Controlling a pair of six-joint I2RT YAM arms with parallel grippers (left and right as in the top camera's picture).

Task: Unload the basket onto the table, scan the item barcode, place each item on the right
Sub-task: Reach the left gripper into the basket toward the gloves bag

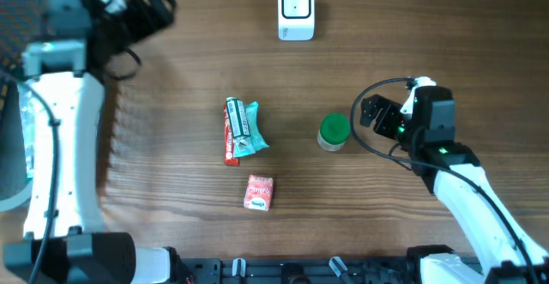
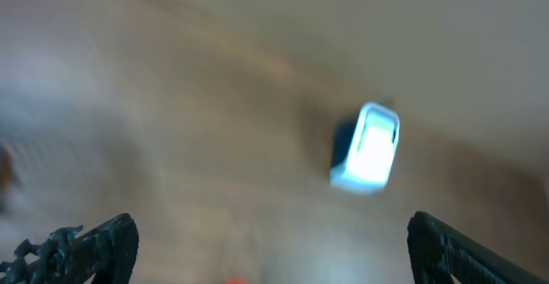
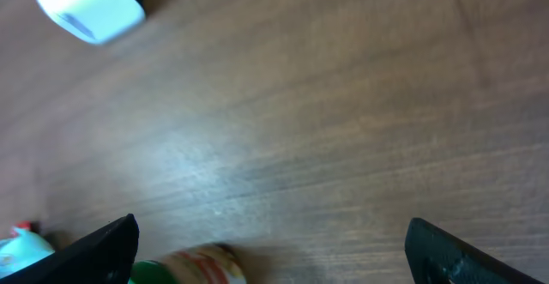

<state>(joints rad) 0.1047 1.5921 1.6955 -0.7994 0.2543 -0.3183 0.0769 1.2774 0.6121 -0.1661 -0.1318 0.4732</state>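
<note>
A small jar with a green lid (image 1: 333, 132) rests on the wooden table right of centre. My right gripper (image 1: 371, 117) hangs just to its right, open, with nothing between its fingers. In the right wrist view the jar (image 3: 193, 265) shows blurred at the bottom edge, left of the middle between the spread jaws of the right gripper (image 3: 273, 232). The white barcode scanner (image 1: 296, 10) stands at the far centre and also shows as the scanner (image 2: 367, 147) and the scanner (image 3: 86, 5). My left gripper (image 1: 163, 8) is at the far left, and this left gripper (image 2: 273, 232) is open and empty.
A teal and red snack packet pair (image 1: 240, 129) lies at the table's centre. A red-and-white packet (image 1: 259, 192) lies nearer the front edge. The left arm's white link (image 1: 60, 147) runs down the left side. The left wrist view is motion-blurred.
</note>
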